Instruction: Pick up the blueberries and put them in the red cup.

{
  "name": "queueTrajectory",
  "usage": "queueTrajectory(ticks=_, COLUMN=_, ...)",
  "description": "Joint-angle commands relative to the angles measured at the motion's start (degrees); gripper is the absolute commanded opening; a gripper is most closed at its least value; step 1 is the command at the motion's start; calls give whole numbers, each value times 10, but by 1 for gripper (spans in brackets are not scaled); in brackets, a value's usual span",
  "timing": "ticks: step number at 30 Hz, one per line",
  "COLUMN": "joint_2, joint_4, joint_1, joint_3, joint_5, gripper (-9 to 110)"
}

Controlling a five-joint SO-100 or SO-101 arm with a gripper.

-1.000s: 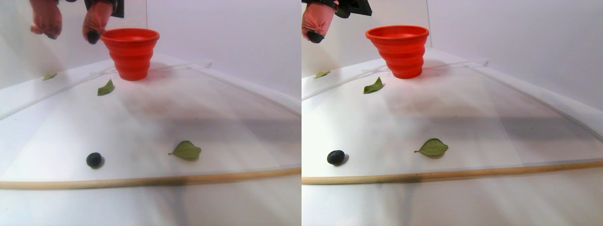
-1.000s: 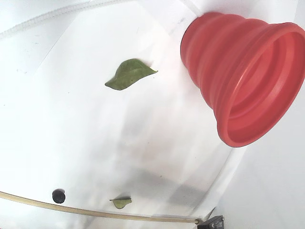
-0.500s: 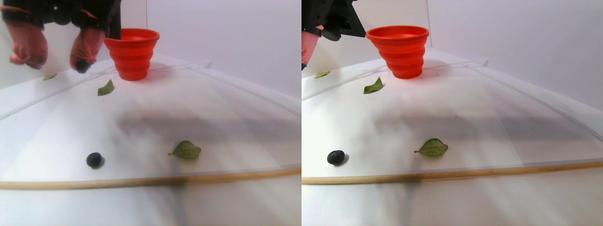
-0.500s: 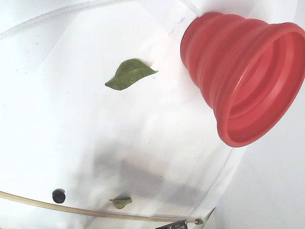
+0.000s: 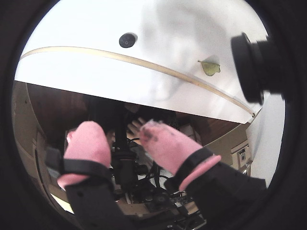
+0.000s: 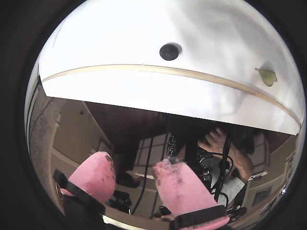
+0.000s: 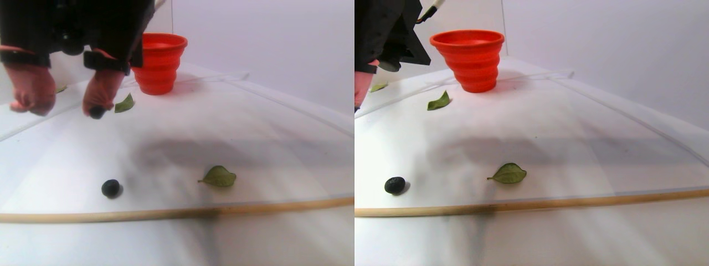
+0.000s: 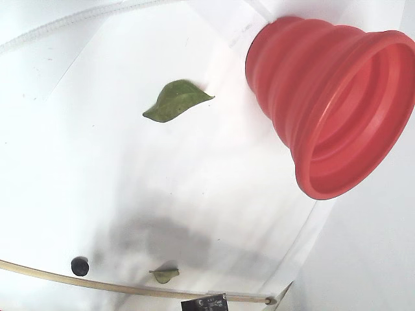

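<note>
Pink-padded pincer [image 7: 62, 111] hangs open, possibly with a dark speck on one fingertip [image 7: 97, 112]; only the fixed view shows inside the ribbed red silicone cup [image 8: 337, 103], at 2 o'clock from the small matte blue-black blueberry [image 8: 80, 265].

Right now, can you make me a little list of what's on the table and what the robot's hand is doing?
Berries on table: one blueberry, near the wooden strip at the front
Cup: red cup, upright, at the back
Leaves: three; front leaf right of the berry, middle leaf near the cup, far leaf at the back left
Gripper: gripper open, pink fingers apart, above the table, left of the cup in the stereo pair view
Held: nothing between the fingers; one fingertip has a dark blob on it, can't tell what
</note>
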Motion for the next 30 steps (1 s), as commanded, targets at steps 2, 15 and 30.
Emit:
queueTrajectory(ticks=2, joint_2=-11, joint_4=-18, joint_1=5, joint_3=2, joint_5=-10, gripper=16)
queueTrajectory(ticks=15, joint_2=-110, joint_4=-129, joint_1=17, joint_3=9, joint_5=-25, gripper=16)
queueTrajectory(ticks=30, joint_2=-236, joint_4=-274, joint_1=24, joint_3=11, joint_5=-33, gripper=16)
